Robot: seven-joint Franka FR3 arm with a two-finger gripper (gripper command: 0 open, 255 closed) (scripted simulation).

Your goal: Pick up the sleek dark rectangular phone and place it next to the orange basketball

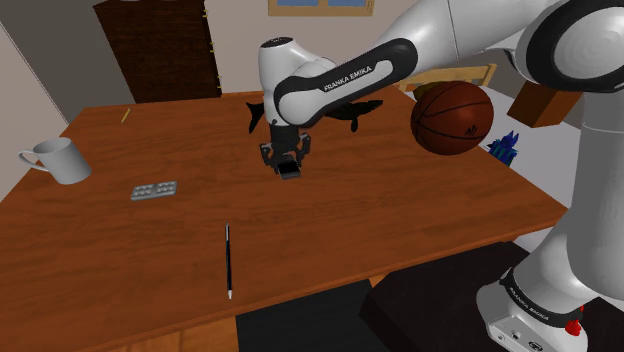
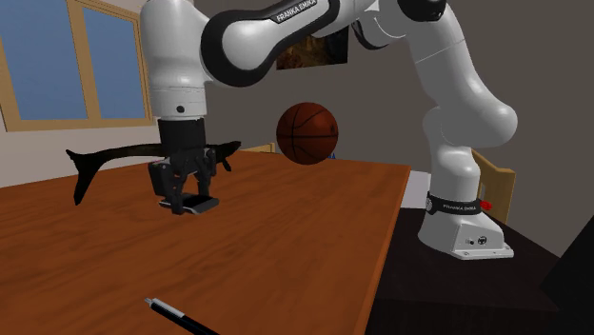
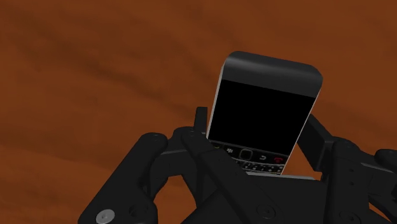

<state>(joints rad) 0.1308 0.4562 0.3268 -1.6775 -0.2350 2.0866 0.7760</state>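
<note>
Pinching the dark phone (image 3: 264,121) by its keypad end with the black gripper (image 1: 289,168), low over the middle of the brown table (image 1: 400,230), well to the shoulder view's left of the basketball (image 1: 452,118). Clasped at one end only, so liable to pivot or slip in transit. Carried this low, liable to scrape the tabletop. Farther right, danger of nudging the ball and setting it rolling off the edge. Also of clipping the dark fish-shaped figure (image 2: 114,157) just behind. Hard to judge the clearance beneath the phone. Keypad half covered by the fingers. Figure's middle hidden behind the arm. Beyond the ball, something blue (image 1: 505,147), spiky, not identifiable.
</note>
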